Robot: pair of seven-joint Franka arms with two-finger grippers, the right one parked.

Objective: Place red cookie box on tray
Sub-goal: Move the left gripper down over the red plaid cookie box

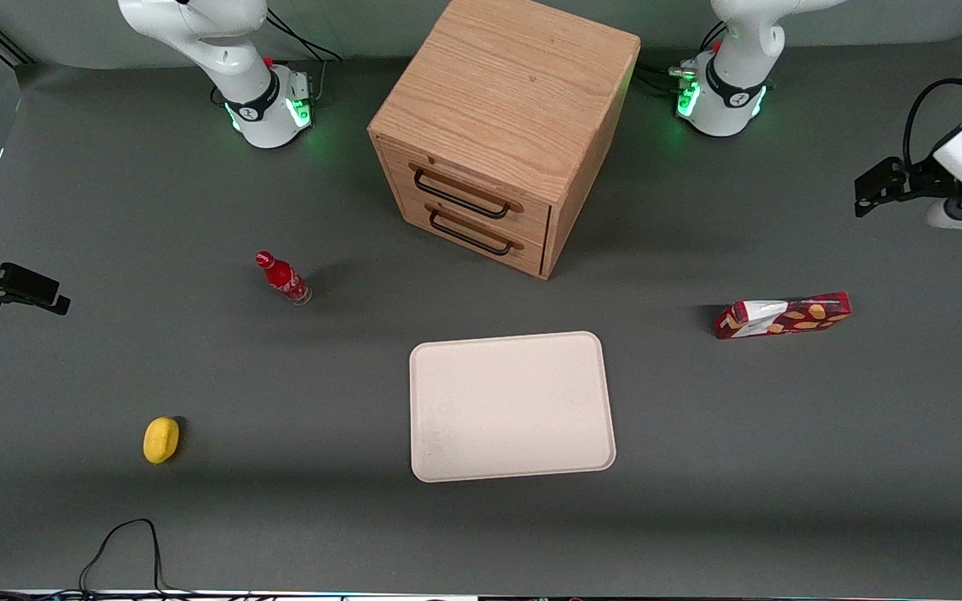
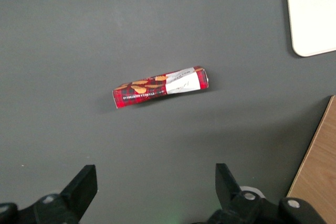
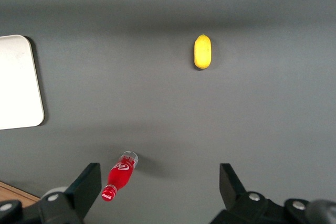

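Front view, red cookie box: the red cookie box (image 1: 783, 315) lies on the dark tabletop (image 1: 782, 434) toward the working arm's end, well apart from the tray, long side roughly facing the camera, white patch at the end nearer the tray.
Left wrist view, box pose: the box (image 2: 160, 86) lies slightly slanted between the lines of the two fingers, not squared to them.
Hand: the hand (image 2: 153, 188) hangs above the tabletop near the box, not touching it, fingers (image 2: 80, 186) spread wide with nothing between them.
Tray: the tray (image 1: 511, 406) is bare, nearer the camera than the wooden drawer cabinet (image 1: 504, 125).
Step judged: approach, grasp not yet made.
Risk, slant: closing without turning the wrist to match the slant could pinch a corner and twist the box out.
Risk, thin carton: it sits low, so a shallow descent may skate over it, while a deep one may jam the fingertips on the tabletop.
Risk, grip point: taking it at one end would probably let the long carton droop or swing in transit.
Risk, release: setting it down near the low rim could leave it half off the tray.
Bystanders: the small red bottle (image 1: 283, 278) and the yellow object (image 1: 161, 439) lie toward the parked arm's end, unlikely to interfere.
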